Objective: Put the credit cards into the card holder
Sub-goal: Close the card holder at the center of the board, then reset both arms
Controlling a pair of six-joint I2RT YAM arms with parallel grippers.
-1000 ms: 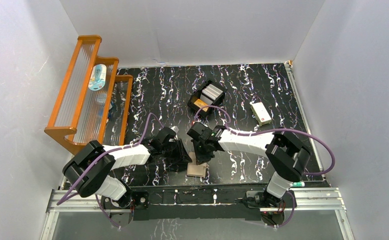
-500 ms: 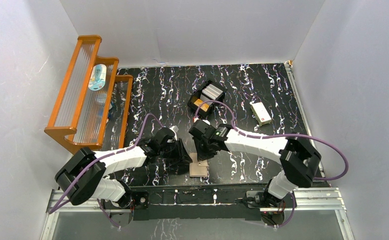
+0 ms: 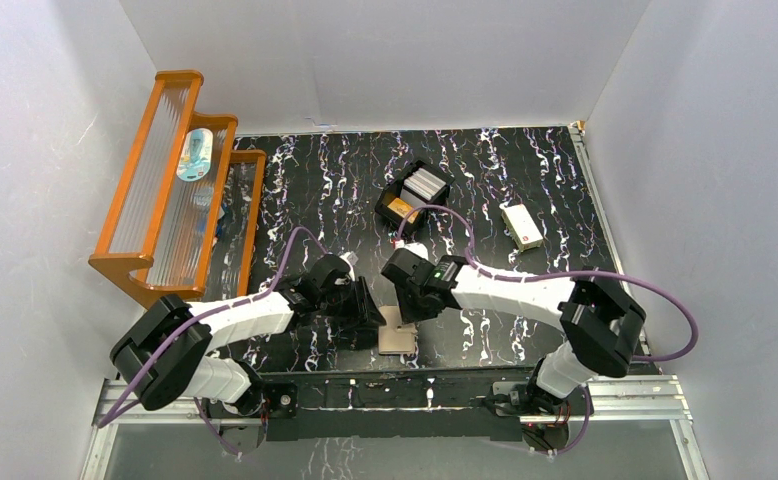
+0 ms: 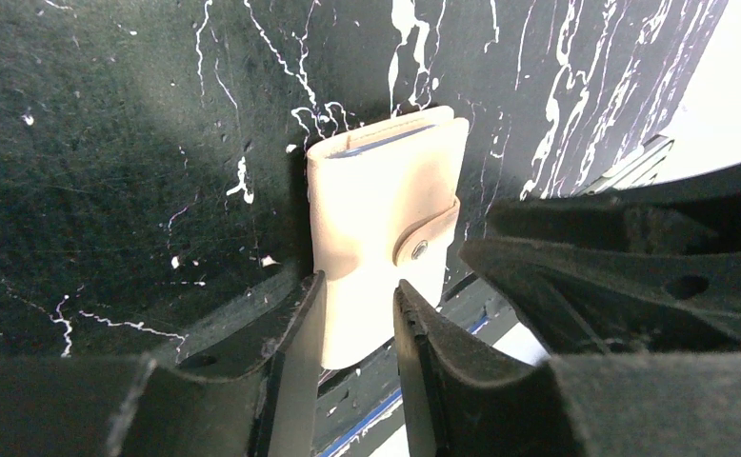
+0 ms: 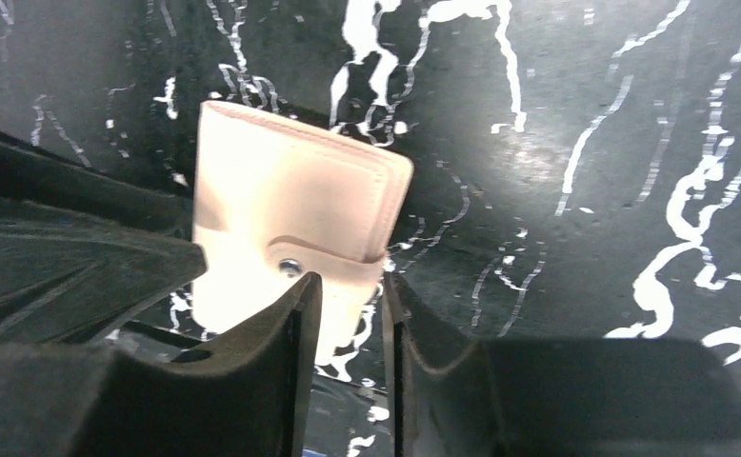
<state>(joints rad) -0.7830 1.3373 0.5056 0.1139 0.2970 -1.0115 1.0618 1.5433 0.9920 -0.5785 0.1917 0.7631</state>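
1. Left gripper: jaws narrow, over one end of the card holder; we cannot tell whether they grip it.
2. Card holder: closed, tab snapped, flat on the table (near its front edge).
3. Right gripper: jaws narrow at the tab; we cannot confirm a grip.
4. Credit cards: in the card holder, a bluish edge showing.

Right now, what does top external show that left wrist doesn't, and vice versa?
Only top external: the black tray with things in it, the white box and the orange rack.
Only left wrist: a bluish edge at the holder's far end.
Both: the folded card holder, with the left hand at its near end.
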